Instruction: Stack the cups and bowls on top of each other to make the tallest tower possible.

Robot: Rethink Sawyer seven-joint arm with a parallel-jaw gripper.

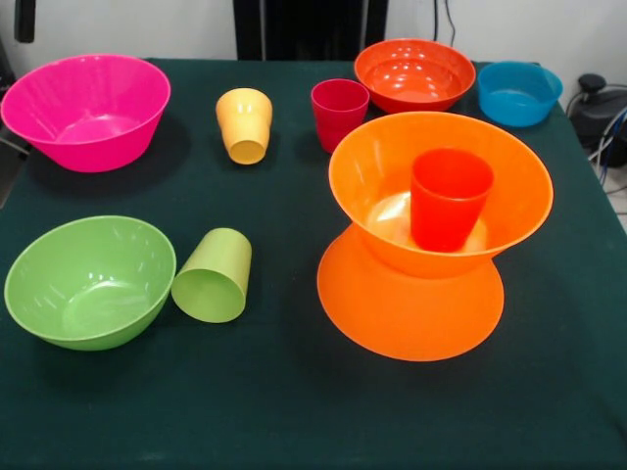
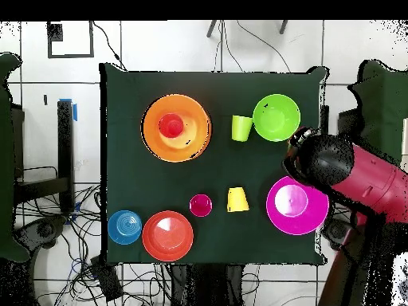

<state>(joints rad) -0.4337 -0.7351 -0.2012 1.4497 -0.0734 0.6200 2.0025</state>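
Bright, even overhead light, both views sharp.
Soft short shadows on the dark worktop [image 1: 294,411]; white glare spots inside the red-orange bowl [image 1: 414,73] and pink bowl [image 2: 296,205].

The robot arm [image 2: 362,179] shows mostly in the overhead view: a thick link with a glossy crimson-red shell, smooth and rounded like a tube. It ends in a bulbous black joint housing [image 2: 323,159], round and shiny, with a pale highlight on its top. A small reddish detail sits at the housing's upper edge. Darker black parts lie below the red link
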